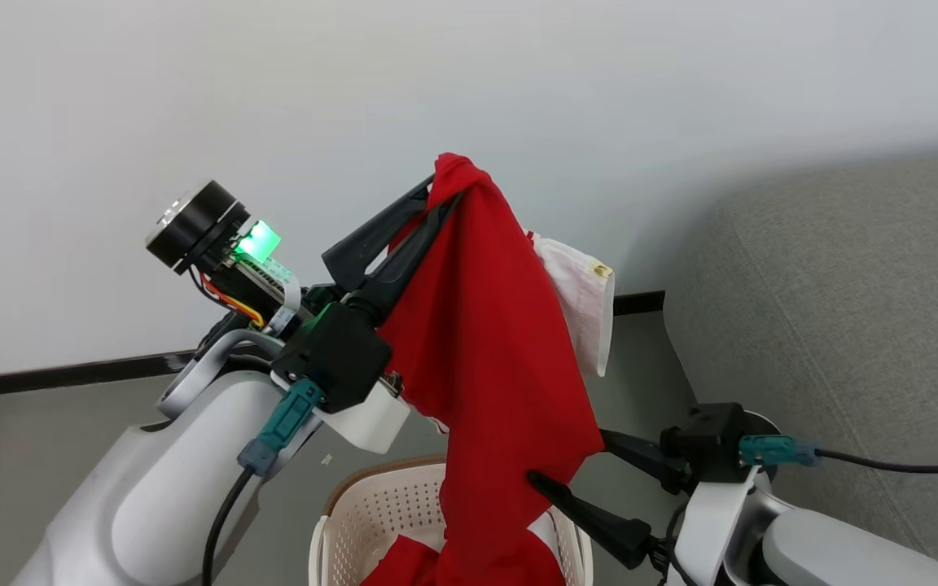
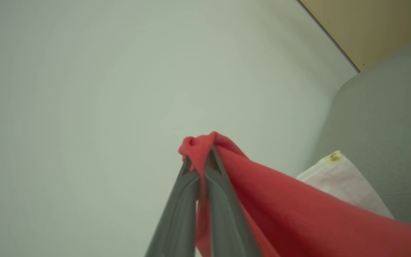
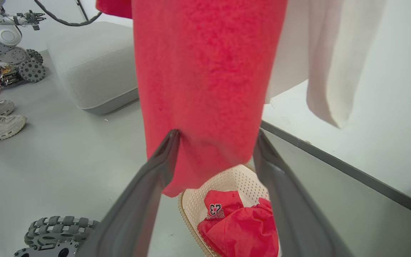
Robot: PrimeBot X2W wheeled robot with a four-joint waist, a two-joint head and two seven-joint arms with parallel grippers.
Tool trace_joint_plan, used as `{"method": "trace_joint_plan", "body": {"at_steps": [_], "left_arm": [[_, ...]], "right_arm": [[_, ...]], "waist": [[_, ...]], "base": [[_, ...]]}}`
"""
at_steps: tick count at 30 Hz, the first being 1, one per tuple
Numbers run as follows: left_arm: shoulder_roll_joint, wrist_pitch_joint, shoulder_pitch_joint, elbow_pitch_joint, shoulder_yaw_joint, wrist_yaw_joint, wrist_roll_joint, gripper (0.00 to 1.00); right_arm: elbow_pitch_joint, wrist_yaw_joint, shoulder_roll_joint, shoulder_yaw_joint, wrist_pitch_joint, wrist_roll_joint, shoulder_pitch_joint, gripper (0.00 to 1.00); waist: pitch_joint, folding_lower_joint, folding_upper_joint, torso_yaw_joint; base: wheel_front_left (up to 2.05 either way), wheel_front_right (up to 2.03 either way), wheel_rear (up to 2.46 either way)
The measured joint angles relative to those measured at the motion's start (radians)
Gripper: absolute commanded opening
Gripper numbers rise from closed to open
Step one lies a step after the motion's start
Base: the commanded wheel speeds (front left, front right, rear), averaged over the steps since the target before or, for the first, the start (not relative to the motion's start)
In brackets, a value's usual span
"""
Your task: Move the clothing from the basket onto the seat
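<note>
1. Slanting up high above the basket (image 1: 371, 505), the left gripper (image 1: 440, 191) pinches a red garment (image 1: 493, 342) by its top. The right gripper (image 1: 567, 457), just over the rim, gapes wide around the hem. The seat (image 1: 843, 285) stands right of the basket.
2. Left wrist view: closed fingers (image 2: 223, 214) clamp the bunched cloth.
3. Right wrist view: spread fingers (image 3: 137, 200) flank the hanging garment; more clothing (image 3: 241, 228) lies in the basket.

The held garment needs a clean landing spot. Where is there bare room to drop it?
The grey sofa, right of the hanging red garment, lies bare to the wall. Crowded: the basket below holds more red clothing, and the open right gripper straddles the garment.
</note>
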Motion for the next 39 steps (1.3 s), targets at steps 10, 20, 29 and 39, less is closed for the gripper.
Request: {"method": "trace_joint_plan", "body": {"at_steps": [10, 20, 29, 39], "left_arm": [[-0.021, 0.024, -0.006, -0.008, -0.016, -0.007, 0.000, 0.00], [-0.027, 0.045, -0.002, 0.021, -0.010, -0.006, -0.026, 0.00], [-0.026, 0.052, 0.086, 0.085, 0.033, 0.020, -0.089, 0.00], [-0.080, 0.042, 0.222, 0.133, 0.041, 0.017, -0.235, 1.00]], "right_arm": [[0.016, 0.000, 0.002, 0.095, -0.005, 0.065, -0.122, 1.00], [0.081, 0.000, 0.023, 0.180, -0.042, 0.067, -0.180, 0.00], [0.110, 0.000, -0.029, 0.114, -0.073, 0.092, -0.180, 0.00], [0.144, 0.000, -0.068, -0.068, -0.081, 0.114, -0.172, 0.00]], "waist": [[-0.004, 0.0000, 0.0000, 0.025], [0.005, 0.0000, 0.0000, 0.032], [0.010, 0.0000, 0.0000, 0.009], [0.012, 0.0001, 0.0000, -0.035]], "base": [[0.00, 0.00, 0.00], [0.00, 0.00, 0.00], [0.00, 0.00, 0.00], [0.00, 0.00, 0.00]]}}
